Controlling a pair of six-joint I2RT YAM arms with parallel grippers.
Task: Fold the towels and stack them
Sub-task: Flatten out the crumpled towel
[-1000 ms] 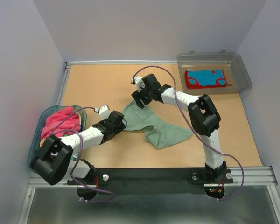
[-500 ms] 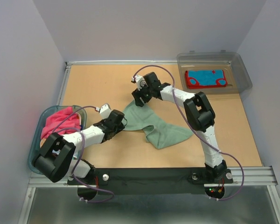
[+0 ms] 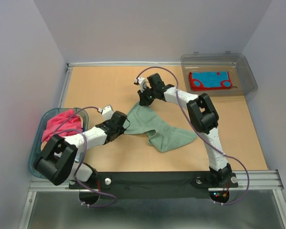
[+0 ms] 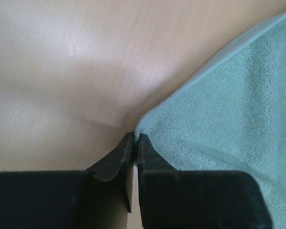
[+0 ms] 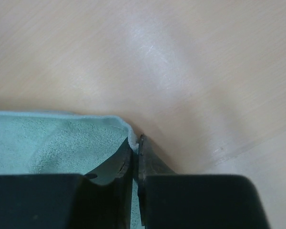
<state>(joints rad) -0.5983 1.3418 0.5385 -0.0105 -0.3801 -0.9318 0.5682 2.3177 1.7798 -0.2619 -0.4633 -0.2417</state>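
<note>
While left end effector (image 4: pixel 135 140) and right end effector (image 5: pixel 136 143) clamp corners of the soft teal cloth towel (image 3: pixel 168 134) | step: fold grasp | next: should lift both evenly

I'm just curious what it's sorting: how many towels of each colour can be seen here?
teal towel: 1
pink towel: 1
blue-and-red towel: 1
Total: 3 in view
</note>
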